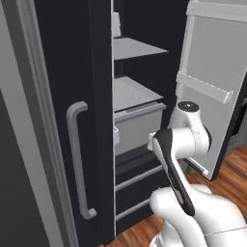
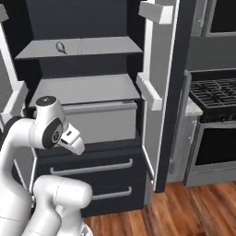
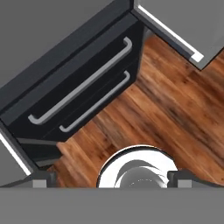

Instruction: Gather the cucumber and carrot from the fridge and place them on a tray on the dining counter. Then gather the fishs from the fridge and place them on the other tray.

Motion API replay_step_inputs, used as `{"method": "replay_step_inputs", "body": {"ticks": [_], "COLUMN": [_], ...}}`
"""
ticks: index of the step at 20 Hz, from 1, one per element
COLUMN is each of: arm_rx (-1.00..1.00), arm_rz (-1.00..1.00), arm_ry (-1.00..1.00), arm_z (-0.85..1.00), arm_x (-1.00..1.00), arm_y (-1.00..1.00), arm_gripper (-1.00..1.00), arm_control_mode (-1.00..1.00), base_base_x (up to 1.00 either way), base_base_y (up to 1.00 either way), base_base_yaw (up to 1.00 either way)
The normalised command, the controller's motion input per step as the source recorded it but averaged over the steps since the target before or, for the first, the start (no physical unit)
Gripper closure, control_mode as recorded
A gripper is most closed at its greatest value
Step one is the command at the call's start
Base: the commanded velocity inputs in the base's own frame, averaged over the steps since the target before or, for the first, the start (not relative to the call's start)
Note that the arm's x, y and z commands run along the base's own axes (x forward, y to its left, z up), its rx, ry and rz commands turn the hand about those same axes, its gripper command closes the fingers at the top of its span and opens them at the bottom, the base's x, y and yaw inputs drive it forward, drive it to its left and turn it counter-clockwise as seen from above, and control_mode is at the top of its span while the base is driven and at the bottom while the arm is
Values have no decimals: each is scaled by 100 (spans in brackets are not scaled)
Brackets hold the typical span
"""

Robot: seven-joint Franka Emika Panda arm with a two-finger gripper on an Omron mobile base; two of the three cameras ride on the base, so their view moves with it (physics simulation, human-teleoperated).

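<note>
fridge open, arm folded before it. gripper pointed down at wood floor past lower drawers, jaws spread wide, holding nothing. slim grey thing, maybe fish, on upper shelf; likely next reach.

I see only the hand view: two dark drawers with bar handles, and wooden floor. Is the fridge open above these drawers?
Observer: Yes. The right door of the fridge stands open, its light grey inner side showing.
Operator: Is any food on the shelves?
Observer: The upper shelf bears one small slim grey thing, too small to name.
Operator: What is lower down?
Observer: A lower shelf, and directly under it a light grey drawer.
</note>
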Motion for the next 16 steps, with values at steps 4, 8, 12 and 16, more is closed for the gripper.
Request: {"method": "replay_step_inputs", "body": {"ticks": [4, 8, 12, 16], "arm_rx": [0, 0, 0, 0], "arm_rz": [0, 0, 0, 0], "arm_ry": [0, 0, 0, 0], "arm_z": [0, 0, 0, 0], "arm_x": [0, 0, 0, 0], "arm_y": [0, 0, 0, 0], "arm_gripper": [-100, -100, -100, -100], "arm_control_mode": [100, 100, 100, 100], "base_base_x": [51, 60, 48, 27], "base_base_y": [-43, -22, -10, -5], "base_base_yaw": [34, 34, 29, 24]}}
